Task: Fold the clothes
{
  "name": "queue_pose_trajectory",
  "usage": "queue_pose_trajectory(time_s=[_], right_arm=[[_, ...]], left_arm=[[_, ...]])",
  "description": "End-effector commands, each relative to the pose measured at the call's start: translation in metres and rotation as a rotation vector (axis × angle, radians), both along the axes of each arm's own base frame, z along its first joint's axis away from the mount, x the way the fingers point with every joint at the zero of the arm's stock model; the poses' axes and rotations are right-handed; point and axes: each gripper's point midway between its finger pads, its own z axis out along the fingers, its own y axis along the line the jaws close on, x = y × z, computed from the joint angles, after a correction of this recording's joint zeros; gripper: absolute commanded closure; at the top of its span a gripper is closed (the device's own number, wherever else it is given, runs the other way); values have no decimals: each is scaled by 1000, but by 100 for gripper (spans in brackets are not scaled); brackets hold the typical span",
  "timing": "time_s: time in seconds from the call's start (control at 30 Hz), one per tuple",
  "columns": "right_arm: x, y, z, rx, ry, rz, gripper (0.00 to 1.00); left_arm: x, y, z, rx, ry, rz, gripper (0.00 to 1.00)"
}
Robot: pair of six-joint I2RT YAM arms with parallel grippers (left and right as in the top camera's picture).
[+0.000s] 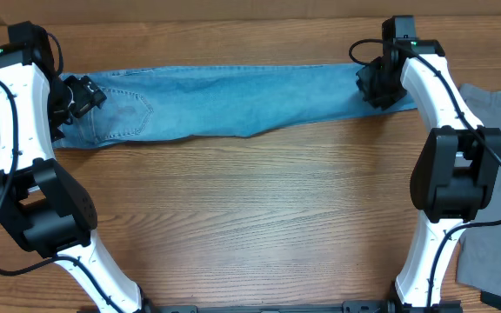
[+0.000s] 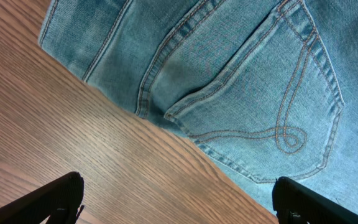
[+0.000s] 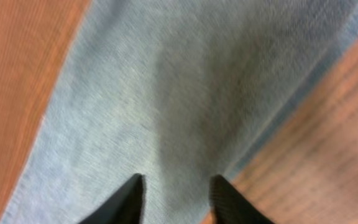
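The jeans [image 1: 233, 100] lie stretched out as one long narrow strip along the far edge of the bench [image 1: 250, 217], with the waist on my left and the leg ends on my right. One back pocket [image 2: 272, 106] faces up near the waist. From the narrow shape, I judge that the legs are already laid one over the other, so the lengthwise fold looks done. The strip is not yet shortened: no fold brings the leg ends toward the waist, and that is what remains.

The left end effector [image 1: 81, 97] hovers over the waist end. In its wrist view, its fingers [image 2: 55, 199] stand wide apart above the edge of the jeans and hold nothing, so it is released.

The right end effector [image 1: 377, 83] sits over the leg end. Its wrist view is blurred, showing two dark fingertips with a small gap and denim beneath them. I cannot tell whether it pinches the cloth or only hangs above it.

A grey cloth [image 1: 494, 113] lies at the bench's right edge, apart from the jeans.
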Motion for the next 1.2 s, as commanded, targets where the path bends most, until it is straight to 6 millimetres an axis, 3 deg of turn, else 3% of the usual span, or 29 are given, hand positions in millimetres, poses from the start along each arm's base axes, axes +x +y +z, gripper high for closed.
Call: queue_pose_trajectory(time_s=[0.0, 0.03, 0.1, 0.23, 0.37, 0.53, 0.67, 0.87, 1.0, 1.17], right_arm=[[20, -2, -7, -50, -62, 108, 13], [27, 4, -4, -52, -102, 209, 4], [27, 8, 2, 3, -127, 280, 1], [21, -1, 12, 127, -135, 269, 0], [14, 1, 23, 170, -192, 462, 0], [-8, 0, 22, 149, -155, 627, 0], [-16, -26, 34, 69, -121, 565, 0], [-37, -96, 53, -51, -36, 293, 0], [-51, -112, 50, -34, 7, 252, 0], [-53, -119, 50, -34, 6, 237, 0]], left_arm=[[0, -3, -7, -14, 16, -18, 0], [0, -3, -7, -14, 16, -18, 0], [0, -3, -7, -14, 16, -18, 0], [0, -3, -7, -14, 16, -18, 0], [0, -3, -7, -14, 16, -18, 0], [0, -3, -7, -14, 15, -18, 0], [0, -3, -7, -14, 15, -18, 0], [0, -3, -7, -14, 15, -18, 0], [0, -3, -7, -14, 16, -18, 0], [5, -2, -6, -12, -5, -14, 0]])
